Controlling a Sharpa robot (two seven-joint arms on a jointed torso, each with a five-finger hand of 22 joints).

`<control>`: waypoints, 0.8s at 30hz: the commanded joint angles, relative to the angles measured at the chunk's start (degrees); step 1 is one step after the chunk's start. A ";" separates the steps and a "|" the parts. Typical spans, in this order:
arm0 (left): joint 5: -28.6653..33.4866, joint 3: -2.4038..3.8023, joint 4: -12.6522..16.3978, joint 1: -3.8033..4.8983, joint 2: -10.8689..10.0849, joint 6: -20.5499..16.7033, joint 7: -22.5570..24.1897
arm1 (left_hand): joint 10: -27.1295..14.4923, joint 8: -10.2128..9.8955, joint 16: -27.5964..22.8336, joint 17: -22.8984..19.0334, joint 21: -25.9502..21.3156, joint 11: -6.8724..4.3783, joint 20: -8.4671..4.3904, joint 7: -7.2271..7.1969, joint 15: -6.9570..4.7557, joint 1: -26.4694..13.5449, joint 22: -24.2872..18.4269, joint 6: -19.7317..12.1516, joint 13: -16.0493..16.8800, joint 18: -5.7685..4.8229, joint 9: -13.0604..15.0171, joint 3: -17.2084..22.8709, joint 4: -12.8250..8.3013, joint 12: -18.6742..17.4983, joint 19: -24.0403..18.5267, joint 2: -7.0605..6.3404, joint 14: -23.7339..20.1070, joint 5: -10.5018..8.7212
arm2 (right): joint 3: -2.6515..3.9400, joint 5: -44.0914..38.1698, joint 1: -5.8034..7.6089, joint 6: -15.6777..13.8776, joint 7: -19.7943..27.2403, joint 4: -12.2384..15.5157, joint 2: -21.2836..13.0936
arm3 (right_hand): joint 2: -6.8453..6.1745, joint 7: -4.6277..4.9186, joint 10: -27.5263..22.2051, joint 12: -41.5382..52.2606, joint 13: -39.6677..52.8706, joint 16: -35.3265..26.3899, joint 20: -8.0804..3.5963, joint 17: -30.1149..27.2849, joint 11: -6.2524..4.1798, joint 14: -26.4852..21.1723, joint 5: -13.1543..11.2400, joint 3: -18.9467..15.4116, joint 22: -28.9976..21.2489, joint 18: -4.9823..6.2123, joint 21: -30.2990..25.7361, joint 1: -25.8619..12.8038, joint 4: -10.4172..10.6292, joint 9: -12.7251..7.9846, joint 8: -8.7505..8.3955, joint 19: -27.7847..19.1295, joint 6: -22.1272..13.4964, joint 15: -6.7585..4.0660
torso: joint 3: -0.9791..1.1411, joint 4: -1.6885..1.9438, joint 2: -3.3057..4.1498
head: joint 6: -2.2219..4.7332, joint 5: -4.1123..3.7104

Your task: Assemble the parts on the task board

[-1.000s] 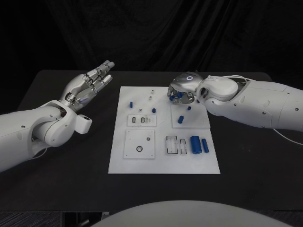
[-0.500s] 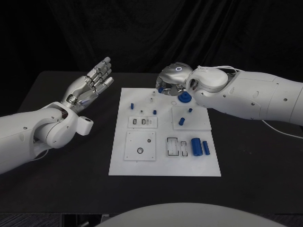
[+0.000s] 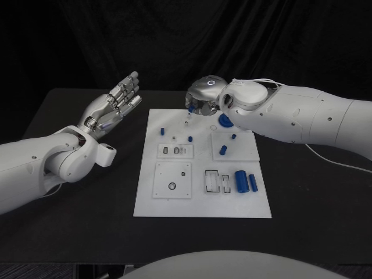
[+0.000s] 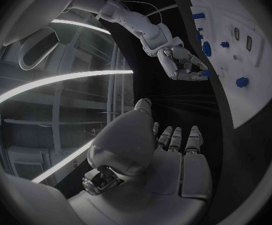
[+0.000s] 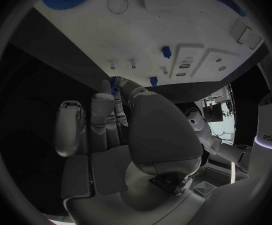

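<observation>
The white task board [image 3: 201, 200] lies mid-table. My right hand [image 3: 204, 99] hovers over its far edge, fingers curled, and pinches a small blue part [image 5: 113, 83] at its fingertips; the left wrist view also shows that hand [image 4: 183, 65] with the blue part [image 4: 203, 74]. Just right of the hand, a blue gear [image 3: 225, 120] lies on the board [image 5: 173, 15]. Two blue cylinders [image 3: 241, 179] rest at the board's right side, and small blue pegs [image 3: 223, 149] stand nearer the middle. Raised left of the board, my left hand [image 3: 110, 106] is open with straight fingers and holds nothing.
The black table [image 3: 320, 221] surrounds the board with free room on each side. My right arm [image 3: 311, 122] stretches over the table's far right, and my left forearm [image 3: 43, 160] lies over its left part.
My right hand has moved left, from above the board's upper right tile to its far edge. The blue gear, earlier under the hand, now lies uncovered. The left hand has barely moved.
</observation>
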 commanded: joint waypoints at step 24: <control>0.26 0.06 -0.26 0.15 0.65 1.35 5.53 | -0.18 0.10 -0.21 -0.09 -0.13 0.60 0.31 1.06 0.09 0.95 -0.03 1.48 -0.04 1.02 0.23 0.57 -0.17 -0.16 0.05 0.11 -0.13 0.54 | 0.07 -1.47 -1.55 2.13 -0.41 -5.43 2.98 | 0.28 0.33 -0.82 -0.99 -0.23 -0.11 0.28 -0.32 0.20 -0.40 -0.57 -0.02 1.51 -1.17 -0.05 -0.28 0.10 6.15 -0.55 -0.06 0.03 0.07 | -0.03 -0.16 0.00 | -0.10 -0.21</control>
